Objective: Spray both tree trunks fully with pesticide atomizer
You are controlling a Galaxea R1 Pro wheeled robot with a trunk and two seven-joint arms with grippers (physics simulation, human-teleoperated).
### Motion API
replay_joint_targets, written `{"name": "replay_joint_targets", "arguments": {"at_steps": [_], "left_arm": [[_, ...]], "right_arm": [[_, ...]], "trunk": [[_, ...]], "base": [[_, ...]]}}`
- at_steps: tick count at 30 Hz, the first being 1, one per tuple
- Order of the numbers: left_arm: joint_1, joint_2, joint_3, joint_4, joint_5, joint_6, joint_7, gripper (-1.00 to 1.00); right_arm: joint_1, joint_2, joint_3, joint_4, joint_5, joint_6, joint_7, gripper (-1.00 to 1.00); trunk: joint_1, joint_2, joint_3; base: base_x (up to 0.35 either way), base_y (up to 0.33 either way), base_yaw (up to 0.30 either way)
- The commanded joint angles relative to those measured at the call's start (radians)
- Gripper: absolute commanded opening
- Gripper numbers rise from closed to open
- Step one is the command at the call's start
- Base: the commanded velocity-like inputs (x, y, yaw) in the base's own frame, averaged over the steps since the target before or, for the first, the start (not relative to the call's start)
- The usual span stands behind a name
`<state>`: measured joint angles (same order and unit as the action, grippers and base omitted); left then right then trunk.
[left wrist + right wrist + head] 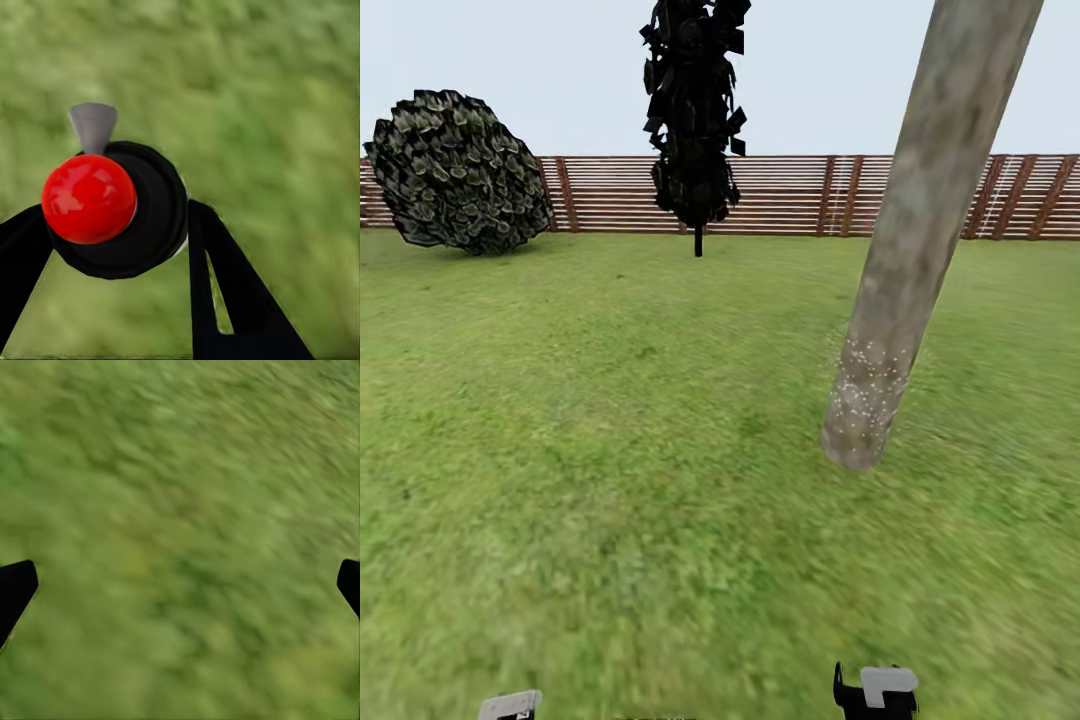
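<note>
A: Left wrist cam: the black left gripper (120, 247) is clamped round the black atomizer with red ball cap and grey nozzle (112, 202), over grass (270, 112); right gripper (180, 585) spread wide, empty.

B: Head cam: thick mottled grey-brown trunk (920, 240) at right, white specks (868, 385) low on it.

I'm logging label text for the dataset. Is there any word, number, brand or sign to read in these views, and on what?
None. The atomizer held in the left gripper shows a plain red cap and black body, no print. The trunk carries white specks only. The fence has bare slats. Grass fills the right wrist view.
</note>
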<state>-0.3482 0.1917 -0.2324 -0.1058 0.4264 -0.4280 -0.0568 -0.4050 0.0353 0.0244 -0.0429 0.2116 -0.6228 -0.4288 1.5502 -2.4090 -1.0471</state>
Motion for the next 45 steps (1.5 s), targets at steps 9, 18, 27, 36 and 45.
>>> {"name": "replay_joint_targets", "arguments": {"at_steps": [9,18,27,36,45], "left_arm": [[0.0,0.0,0.0,0.0,0.0,0.0,0.0,-1.0],[0.0,0.0,0.0,0.0,0.0,0.0,0.0,-1.0],[0.0,0.0,0.0,0.0,0.0,0.0,0.0,-1.0],[0.0,0.0,0.0,0.0,0.0,0.0,0.0,-1.0],[0.0,0.0,0.0,0.0,0.0,0.0,0.0,-1.0]], "right_arm": [[0.0,0.0,0.0,0.0,0.0,0.0,0.001,1.0],[0.0,0.0,0.0,0.0,0.0,0.0,0.0,1.0],[0.0,0.0,0.0,0.0,0.0,0.0,0.0,1.0],[0.0,0.0,0.0,0.0,0.0,0.0,0.001,1.0],[0.0,0.0,0.0,0.0,0.0,0.0,0.001,1.0]], "trunk": [[0.0,0.0,-0.004],[0.0,0.0,-0.007],[0.0,0.0,-0.011],[0.0,0.0,-0.014],[0.0,0.0,-0.018]], "base": [[0.0,0.0,0.284],[0.0,0.0,0.284],[0.0,0.0,0.284],[0.0,0.0,0.284],[0.0,0.0,0.284]]}}
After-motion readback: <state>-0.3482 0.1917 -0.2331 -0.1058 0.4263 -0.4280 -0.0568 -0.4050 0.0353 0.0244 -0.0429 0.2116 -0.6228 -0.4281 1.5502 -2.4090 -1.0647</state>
